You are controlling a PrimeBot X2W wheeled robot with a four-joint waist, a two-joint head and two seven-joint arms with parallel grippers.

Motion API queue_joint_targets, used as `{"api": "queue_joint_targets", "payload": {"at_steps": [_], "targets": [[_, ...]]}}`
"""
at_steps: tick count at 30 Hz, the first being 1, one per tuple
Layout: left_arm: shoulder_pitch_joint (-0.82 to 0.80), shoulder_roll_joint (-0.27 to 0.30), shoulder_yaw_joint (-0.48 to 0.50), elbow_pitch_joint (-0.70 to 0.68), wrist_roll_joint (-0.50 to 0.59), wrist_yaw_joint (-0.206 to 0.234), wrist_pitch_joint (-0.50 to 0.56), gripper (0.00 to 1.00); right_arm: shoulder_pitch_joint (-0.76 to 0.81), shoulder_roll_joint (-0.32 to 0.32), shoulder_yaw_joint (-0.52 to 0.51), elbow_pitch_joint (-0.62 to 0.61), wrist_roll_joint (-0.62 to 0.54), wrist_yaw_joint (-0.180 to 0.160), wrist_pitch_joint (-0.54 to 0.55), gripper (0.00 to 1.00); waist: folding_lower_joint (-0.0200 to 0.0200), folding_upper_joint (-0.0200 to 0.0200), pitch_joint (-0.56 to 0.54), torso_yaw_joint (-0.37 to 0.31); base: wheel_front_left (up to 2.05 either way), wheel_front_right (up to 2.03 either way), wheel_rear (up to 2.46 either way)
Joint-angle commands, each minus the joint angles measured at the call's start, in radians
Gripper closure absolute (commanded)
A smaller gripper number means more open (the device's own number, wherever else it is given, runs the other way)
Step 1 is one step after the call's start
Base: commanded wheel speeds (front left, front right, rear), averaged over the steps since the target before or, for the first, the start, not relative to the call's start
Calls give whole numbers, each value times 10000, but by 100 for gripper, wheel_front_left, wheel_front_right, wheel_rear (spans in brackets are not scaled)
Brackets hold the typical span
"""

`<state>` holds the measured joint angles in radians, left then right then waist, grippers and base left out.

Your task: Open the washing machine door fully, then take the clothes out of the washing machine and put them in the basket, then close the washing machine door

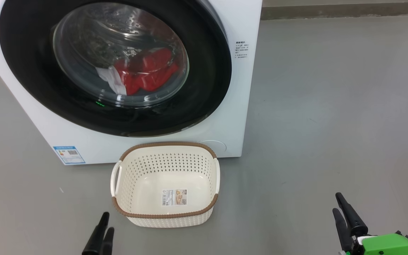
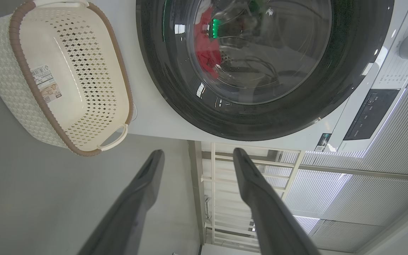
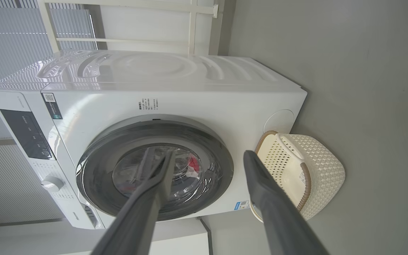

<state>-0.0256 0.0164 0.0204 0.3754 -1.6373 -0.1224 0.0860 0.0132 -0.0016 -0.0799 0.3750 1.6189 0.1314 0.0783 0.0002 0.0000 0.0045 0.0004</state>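
Observation:
The washing machine (image 1: 241, 88) stands white and upright, and its door (image 1: 23, 71) with the glossy black rim lies flat against the front. Through the glass I see the red and white clothes (image 1: 147, 71) lying in the steel drum. On the floor just in front of the machine sits the cream basket (image 1: 168, 144), with nothing in it. My left gripper (image 1: 108, 221) is low at the basket's near left corner, and in the left wrist view (image 2: 198, 150) it is open and holds nothing. My right gripper (image 1: 336, 202) is far to the right of the basket, open and holding nothing (image 3: 210, 152).
Grey floor (image 1: 331, 106) stretches wide to the right of the machine. A control panel and knob (image 3: 51, 184) run along the machine's top front. White railing and blinds (image 2: 296, 198) stand behind the machine.

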Motion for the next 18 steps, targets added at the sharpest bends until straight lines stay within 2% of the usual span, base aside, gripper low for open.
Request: {"api": "queue_joint_targets", "payload": {"at_steps": [1,9,18], "targets": [[-525,100,-45,-269,-51,-14,-96,0,-507,-158,122,-323,-21,-1,-116,0,-1,0,6,2,0,0,0],[-771,189,-338,-357,279,-19,-422,0,-705,-242,425,-429,-408,-1,-411,0,-2,0,28,-2,0,0,0],[-1021,290,-637,-436,1283,-22,-757,0,-920,-266,616,-482,-1210,-2,-709,0,-2,0,41,-8,0,0,0]]}}
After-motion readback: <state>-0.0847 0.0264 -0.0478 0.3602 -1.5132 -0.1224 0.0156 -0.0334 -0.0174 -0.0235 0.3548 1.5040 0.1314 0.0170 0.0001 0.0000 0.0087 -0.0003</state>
